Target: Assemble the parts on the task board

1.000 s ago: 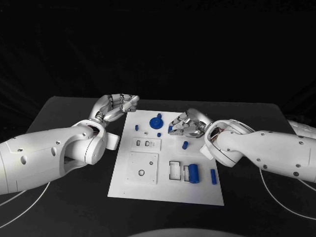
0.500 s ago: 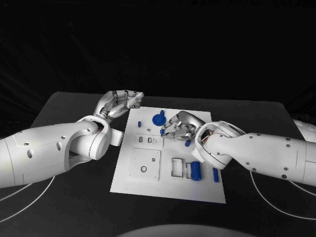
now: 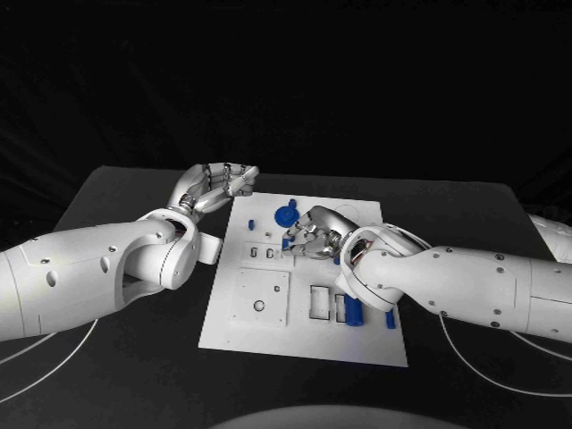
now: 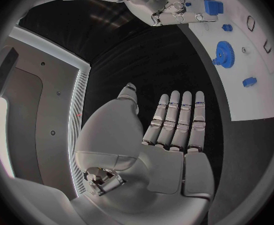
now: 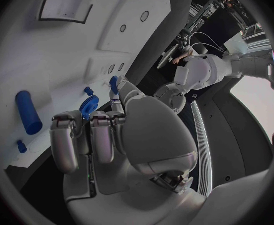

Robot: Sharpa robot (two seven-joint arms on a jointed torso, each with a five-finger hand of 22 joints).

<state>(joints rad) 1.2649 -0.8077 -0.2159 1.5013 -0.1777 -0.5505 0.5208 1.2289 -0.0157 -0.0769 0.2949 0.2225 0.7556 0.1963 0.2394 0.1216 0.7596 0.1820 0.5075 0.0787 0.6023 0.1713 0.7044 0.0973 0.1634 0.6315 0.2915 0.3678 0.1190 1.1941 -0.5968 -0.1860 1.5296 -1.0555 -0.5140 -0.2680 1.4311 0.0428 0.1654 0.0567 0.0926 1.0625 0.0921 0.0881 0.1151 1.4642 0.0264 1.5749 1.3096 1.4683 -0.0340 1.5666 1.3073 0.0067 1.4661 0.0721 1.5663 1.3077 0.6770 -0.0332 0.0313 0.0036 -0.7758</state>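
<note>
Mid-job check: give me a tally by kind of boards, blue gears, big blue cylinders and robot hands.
white task board: 1
blue toothed gear: 1
large blue cylinder: 1
silver hands: 2, the left hand and the right hand
Total: 5

Dim scene, black backdrop; task board (image 3: 299, 304) and arms brightly lit, glare on white. Wrist views fisheye-bent, edges dark.
</note>
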